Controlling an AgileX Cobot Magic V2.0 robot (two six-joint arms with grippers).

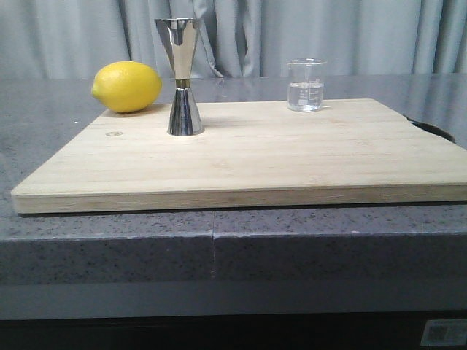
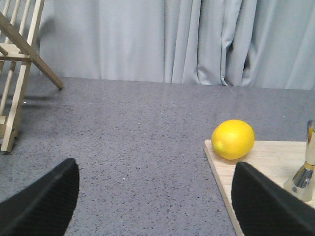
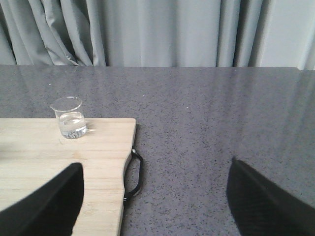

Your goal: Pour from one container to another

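Note:
A small clear glass beaker (image 1: 306, 85), part full of clear liquid, stands upright at the back right of the wooden cutting board (image 1: 248, 160). It also shows in the right wrist view as the beaker (image 3: 70, 117). The steel hourglass jigger (image 1: 182, 76) stands upright at the back left of the board; only its edge, the jigger (image 2: 306, 167), shows in the left wrist view. My left gripper (image 2: 155, 201) is open over the bare counter left of the board. My right gripper (image 3: 155, 196) is open, one finger over the board's right edge, well short of the beaker. Neither gripper appears in the front view.
A yellow lemon (image 1: 127, 87) lies at the board's back left corner, close to the jigger. A wooden rack (image 2: 17, 64) stands on the grey counter far to the left. The board's black handle (image 3: 135, 169) sticks out at its right side. Grey curtains hang behind.

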